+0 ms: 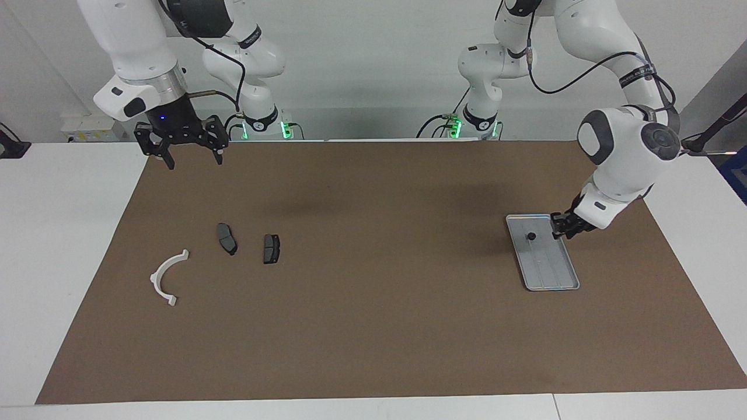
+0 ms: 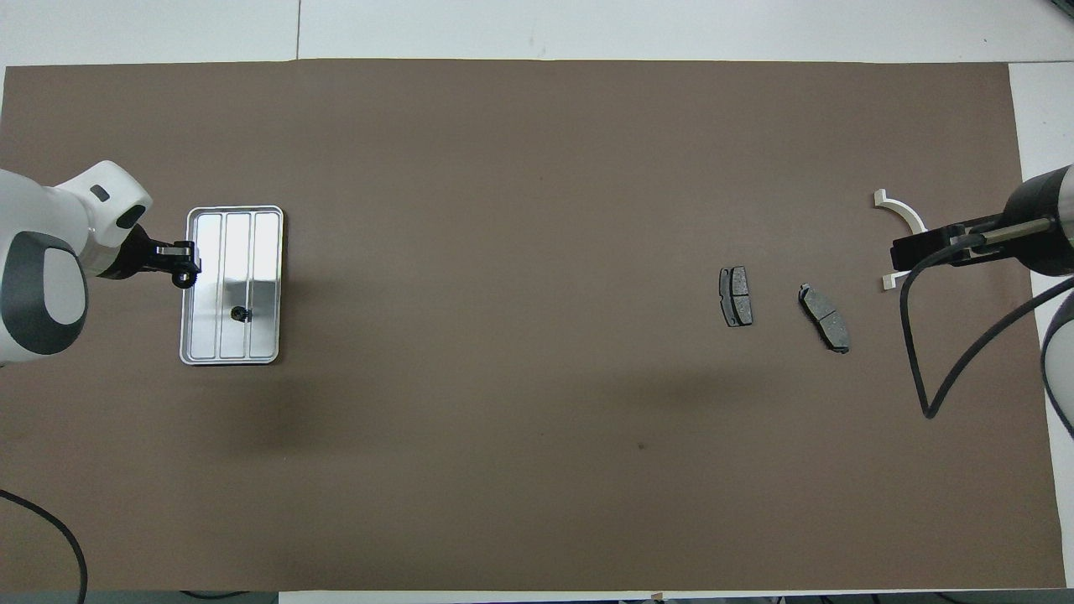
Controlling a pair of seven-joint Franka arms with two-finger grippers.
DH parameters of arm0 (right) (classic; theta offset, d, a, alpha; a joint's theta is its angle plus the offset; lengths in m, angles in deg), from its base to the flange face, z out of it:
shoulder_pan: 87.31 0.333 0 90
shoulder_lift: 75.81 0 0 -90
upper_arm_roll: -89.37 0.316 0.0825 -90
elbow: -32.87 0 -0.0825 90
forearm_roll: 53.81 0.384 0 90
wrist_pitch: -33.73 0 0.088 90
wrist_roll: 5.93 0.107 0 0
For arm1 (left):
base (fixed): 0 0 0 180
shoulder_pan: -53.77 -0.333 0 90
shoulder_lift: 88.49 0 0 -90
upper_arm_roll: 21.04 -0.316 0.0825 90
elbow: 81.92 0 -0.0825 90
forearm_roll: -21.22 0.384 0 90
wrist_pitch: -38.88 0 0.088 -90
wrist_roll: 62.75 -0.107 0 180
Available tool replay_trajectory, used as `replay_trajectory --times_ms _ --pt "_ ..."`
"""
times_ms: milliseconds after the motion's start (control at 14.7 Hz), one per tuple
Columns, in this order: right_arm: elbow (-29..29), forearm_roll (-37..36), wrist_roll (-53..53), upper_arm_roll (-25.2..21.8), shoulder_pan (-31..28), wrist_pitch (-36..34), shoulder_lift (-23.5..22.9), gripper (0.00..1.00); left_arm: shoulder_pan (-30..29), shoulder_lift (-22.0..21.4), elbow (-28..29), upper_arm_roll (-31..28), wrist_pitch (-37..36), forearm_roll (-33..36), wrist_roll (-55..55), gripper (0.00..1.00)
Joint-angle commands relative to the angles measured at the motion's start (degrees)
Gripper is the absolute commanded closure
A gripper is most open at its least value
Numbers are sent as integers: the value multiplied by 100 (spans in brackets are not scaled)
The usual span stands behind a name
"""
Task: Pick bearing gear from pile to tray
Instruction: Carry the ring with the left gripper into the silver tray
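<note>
Facing view, reading across from its left edge: we find the right claw [image 1: 188,153] hanging over the corner of the brown mat [image 1: 373,326] at the right arm's end of the desk [image 1: 52,245], its two fingers spread wide and holding nothing. We judge this arm to be waiting, parked out of the working arm's way.

Next we come to what remains of the pile. The white curved half-ring plastic bracket [image 1: 166,276] lies flat on the mat, and beside it, nearer to the robots, are the two dark grey brake pads [image 1: 226,238] [image 1: 271,248], just apart from each other. None of these is the wanted part, so we take it they are left where they lie.

The middle of the mat carries nothing. Toward the left arm's end lies the flat rectangular silver-grey metal tray [image 1: 551,280] with its low rim and lengthwise ridges. One small black round bearing gear [image 1: 531,236] already sits in it, at the end nearer to the robots; it is a tiny dark disc, too small for us to read teeth or bore.

Last, the left claw [image 1: 563,228] hovers at the tray's long edge on the side away from the left arm's base, its fingers drawn nearly together. In the overhead view a small black ring [image 2: 179,276] shows at its tip, which we judge to be a second bearing gear gripped for dropping into the tray.
</note>
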Motion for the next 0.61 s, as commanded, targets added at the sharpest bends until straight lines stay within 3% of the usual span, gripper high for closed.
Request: replay_trajectory --times_ms 0,545 --pt "-22 116 -128 12 -36 -102 51 0 74 81 107 14 392 -92 13 100" --pt "-14 107 -137 12 -27 -102 51 0 153 398 125 14 911 -92 188 100"
